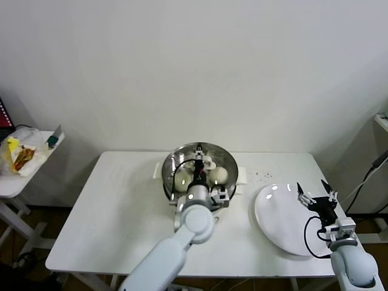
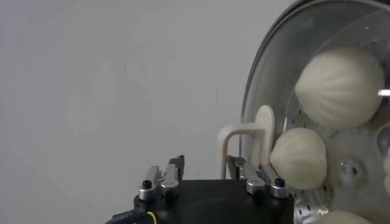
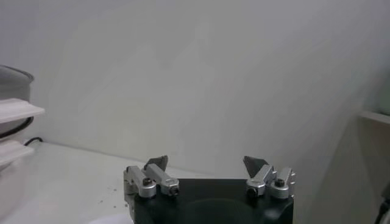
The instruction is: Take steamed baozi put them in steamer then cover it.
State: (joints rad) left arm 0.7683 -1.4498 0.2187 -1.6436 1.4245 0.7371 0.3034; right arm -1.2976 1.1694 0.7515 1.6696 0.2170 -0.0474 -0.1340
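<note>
With the baozi (image 2: 341, 85) under the cover (image 2: 268, 91) on the steamer (image 1: 225, 159), the left gripper (image 2: 207, 173) stands part-open around the lid handle (image 2: 247, 143), ready to lift clear; the right gripper (image 3: 206, 163) gapes wide over the plate (image 1: 276, 224).

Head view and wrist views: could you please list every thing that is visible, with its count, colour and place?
table: one, white, in front of the robot
steamer: one, shiny steel with white side handles, middle of the table
lid: one, clear glass with a white handle, on the steamer
baozi: at least three visible, cream-white, inside the steamer under the lid
plate: one, white, on the table to the right of the steamer
specks: several, dark, on the table between steamer and plate
side table: one, white, far left
bag: one, white with yellow contents, on the side table
left gripper: one, black, open, over the steamer by the lid handle
right gripper: one, black, open, over the plate's right edge
</note>
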